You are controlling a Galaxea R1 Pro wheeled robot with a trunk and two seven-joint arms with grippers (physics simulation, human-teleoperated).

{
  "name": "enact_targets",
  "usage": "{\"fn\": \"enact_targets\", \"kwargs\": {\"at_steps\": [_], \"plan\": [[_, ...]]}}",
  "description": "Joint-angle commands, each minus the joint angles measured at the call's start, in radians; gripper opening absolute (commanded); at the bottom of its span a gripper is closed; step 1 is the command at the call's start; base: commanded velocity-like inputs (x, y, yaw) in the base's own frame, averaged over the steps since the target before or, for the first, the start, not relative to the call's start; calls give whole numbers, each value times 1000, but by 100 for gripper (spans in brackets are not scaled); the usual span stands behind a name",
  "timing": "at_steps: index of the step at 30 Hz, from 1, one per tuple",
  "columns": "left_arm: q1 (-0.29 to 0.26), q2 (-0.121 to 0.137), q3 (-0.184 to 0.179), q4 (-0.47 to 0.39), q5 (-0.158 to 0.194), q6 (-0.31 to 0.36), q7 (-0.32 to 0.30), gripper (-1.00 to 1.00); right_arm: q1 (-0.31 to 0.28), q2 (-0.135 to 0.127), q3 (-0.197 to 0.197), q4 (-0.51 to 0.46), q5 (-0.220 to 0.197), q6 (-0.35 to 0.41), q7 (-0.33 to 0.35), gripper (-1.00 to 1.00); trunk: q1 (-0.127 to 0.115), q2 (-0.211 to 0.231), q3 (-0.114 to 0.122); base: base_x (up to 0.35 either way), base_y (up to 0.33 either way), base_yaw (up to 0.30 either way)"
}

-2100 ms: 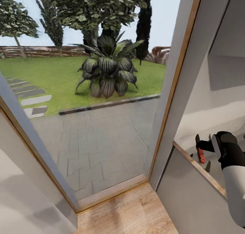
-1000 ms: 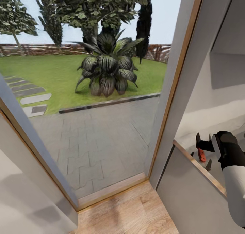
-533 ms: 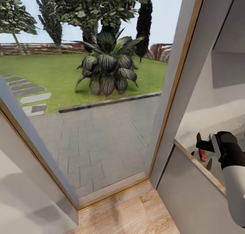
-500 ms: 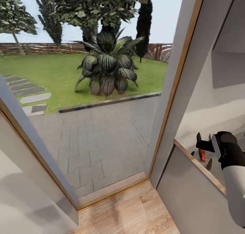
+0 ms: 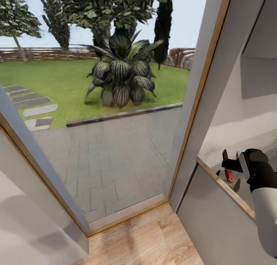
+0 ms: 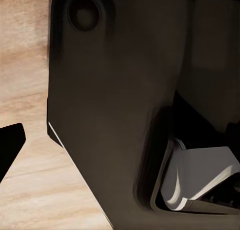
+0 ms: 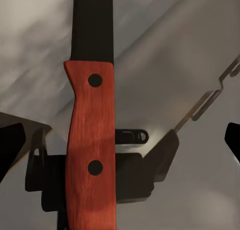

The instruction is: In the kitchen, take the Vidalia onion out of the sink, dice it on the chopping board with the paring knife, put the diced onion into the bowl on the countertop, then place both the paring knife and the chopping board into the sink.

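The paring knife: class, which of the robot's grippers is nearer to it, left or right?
Right. The right gripper is beside the paring knife, whose red-orange handle lies between its fingers above the countertop. The left gripper hangs over wooden flooring, away from the knife.

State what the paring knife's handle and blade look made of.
Paring knife: the handle looks like red-orange stained wood, with faint grain and two dark round rivets. The blade is a flat, dark, matte strip, probably coated metal, though the render leaves that open.

Head view turned slightly, garden plant (image 5: 122, 75) shifted up a little
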Motion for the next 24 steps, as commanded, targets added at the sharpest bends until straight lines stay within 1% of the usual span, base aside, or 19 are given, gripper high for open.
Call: {"fn": "enact_targets", "kwargs": {"at_steps": [1,19,24], "plan": [[1,0,5,-2,1,-1,-1,100,-1,0,-1,-1,5,4,3,100,0,-1,-1,0,0,0],[1,0,5,-1,1,-1,-1,100,-1,0,-1,-1,5,4,3,100,0,-1,-16,0,4,0],[1,-5,5,-3,1,0,2,100,-1,0,-1,-1,5,4,3,100,0,-1,-18,0,1,0]]}}
